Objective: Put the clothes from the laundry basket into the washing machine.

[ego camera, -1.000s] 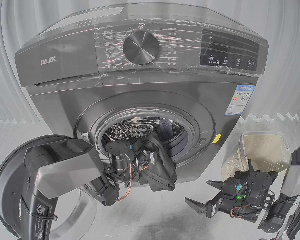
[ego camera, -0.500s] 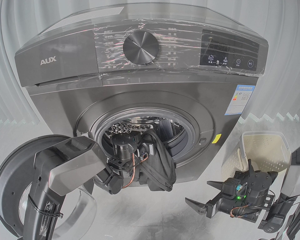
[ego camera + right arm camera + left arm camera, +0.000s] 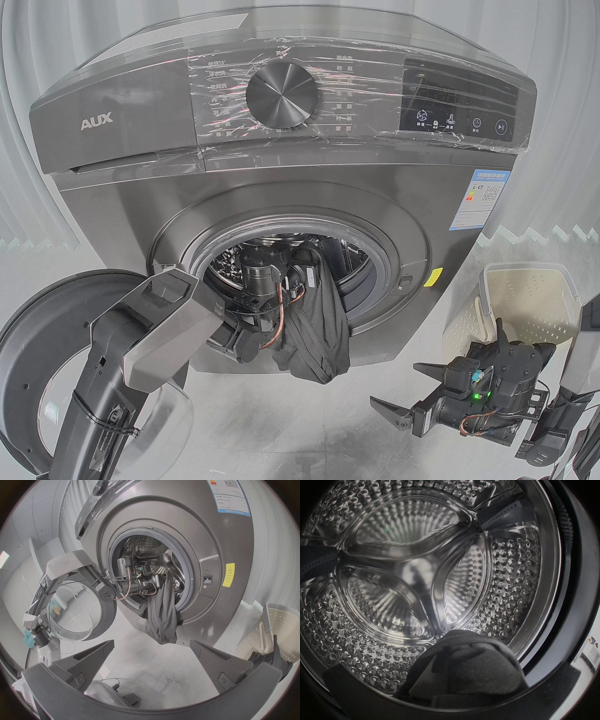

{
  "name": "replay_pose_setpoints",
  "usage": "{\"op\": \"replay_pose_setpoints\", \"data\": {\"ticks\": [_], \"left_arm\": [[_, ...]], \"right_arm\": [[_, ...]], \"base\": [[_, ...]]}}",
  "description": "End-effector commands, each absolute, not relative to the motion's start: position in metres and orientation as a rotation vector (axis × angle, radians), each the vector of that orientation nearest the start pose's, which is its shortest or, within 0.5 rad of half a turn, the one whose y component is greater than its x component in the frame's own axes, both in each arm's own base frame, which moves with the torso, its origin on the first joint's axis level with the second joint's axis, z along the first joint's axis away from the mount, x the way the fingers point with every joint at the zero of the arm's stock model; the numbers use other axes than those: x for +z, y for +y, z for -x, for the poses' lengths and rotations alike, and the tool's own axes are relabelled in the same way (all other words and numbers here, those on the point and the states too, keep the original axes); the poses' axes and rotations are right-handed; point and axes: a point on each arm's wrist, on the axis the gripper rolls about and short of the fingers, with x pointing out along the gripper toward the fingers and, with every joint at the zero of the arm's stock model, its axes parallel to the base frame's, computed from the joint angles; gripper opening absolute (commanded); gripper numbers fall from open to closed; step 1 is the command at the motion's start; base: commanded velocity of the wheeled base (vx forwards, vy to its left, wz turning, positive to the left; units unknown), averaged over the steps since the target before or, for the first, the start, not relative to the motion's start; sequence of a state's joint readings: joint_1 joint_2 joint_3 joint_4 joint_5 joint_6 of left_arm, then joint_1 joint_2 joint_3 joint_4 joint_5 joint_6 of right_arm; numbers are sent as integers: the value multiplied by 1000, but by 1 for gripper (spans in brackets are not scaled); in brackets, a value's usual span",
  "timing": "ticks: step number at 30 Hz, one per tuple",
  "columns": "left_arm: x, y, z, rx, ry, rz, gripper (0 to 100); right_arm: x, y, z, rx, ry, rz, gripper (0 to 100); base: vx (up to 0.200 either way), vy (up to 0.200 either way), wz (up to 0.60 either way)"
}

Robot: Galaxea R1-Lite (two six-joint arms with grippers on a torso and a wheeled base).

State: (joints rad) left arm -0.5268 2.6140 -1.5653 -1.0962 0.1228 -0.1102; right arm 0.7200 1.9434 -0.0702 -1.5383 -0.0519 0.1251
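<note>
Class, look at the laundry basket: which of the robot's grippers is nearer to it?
Right. The right gripper hovers open close beside the laundry basket; the left gripper is at the washing machine's opening, holding the dark garment.

Dark garment (image 3: 161, 617) over washing machine (image 3: 218, 542) rim

I logged a pale pleated curtain (image 3: 565, 181) hanging behind, its hem meeting the mottled grey floor (image 3: 294, 431). White wall panels (image 3: 18, 542) stood nearby.
</note>
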Motion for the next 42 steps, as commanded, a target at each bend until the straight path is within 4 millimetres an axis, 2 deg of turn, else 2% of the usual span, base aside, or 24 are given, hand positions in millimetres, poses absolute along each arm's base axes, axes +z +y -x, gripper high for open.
{"op": "replay_pose_setpoints", "data": {"ticks": [1,13,16,18,32,33,38,42], "left_arm": [[34,-257,-451,-395,-3,117,0],[44,-252,-469,-356,-42,101,0],[55,-257,-484,-340,-121,132,0],[57,-253,-491,-321,-118,131,0],[60,-252,-495,-304,-113,133,0],[60,-252,-496,-303,-112,131,100],[58,-250,-493,-297,-90,128,100],[51,-243,-479,-283,17,79,100]], "right_arm": [[54,148,-171,639,368,8,100],[52,149,-171,639,379,9,100],[53,150,-170,645,375,9,100],[53,150,-170,647,375,9,100],[50,150,-170,646,386,14,100],[50,150,-170,645,387,12,100],[50,150,-170,646,386,14,100],[49,149,-169,644,394,15,100]], "base": [[0,0,0],[0,0,0],[0,0,0],[0,0,0],[0,0,0],[0,0,0],[0,0,0],[0,0,0]]}}
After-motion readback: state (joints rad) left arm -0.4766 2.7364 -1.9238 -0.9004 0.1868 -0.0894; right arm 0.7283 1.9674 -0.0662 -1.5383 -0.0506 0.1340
